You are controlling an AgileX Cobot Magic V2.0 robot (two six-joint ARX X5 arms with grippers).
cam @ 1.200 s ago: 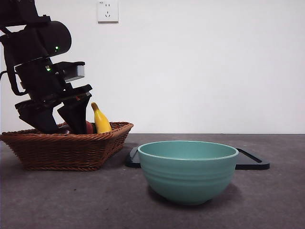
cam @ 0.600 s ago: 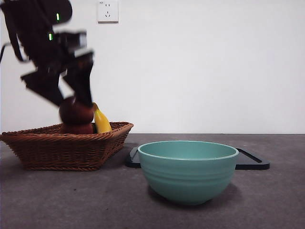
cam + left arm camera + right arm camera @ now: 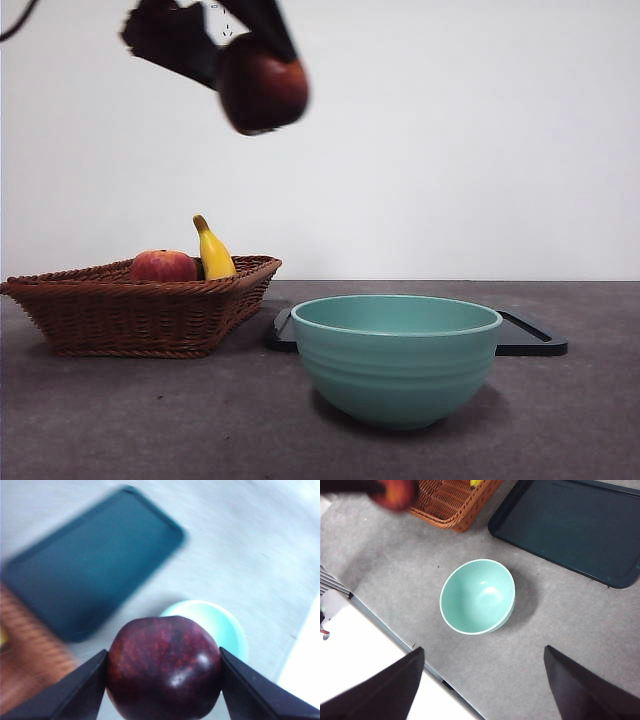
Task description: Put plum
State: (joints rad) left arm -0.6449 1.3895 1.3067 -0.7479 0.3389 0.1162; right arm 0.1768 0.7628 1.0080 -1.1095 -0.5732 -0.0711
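Plum: hanging in the front view's upper left, high above the basket; blurred
Left gripper: clamping both jaws on the plum's sides
Right gripper: waiting with jaws spread wide
Progress: pickup looking done; placing is remaining, probably into the bowl at lower centre; nothing is lying in it

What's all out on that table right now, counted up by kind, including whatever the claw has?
Fruit: 3 – the plum held in the left claw, the red-orange fruit and the banana in the basket
Baskets: 1 – wicker basket
Bowls: 1 – teal bowl
Trays: 1 – dark tray
Total: 6
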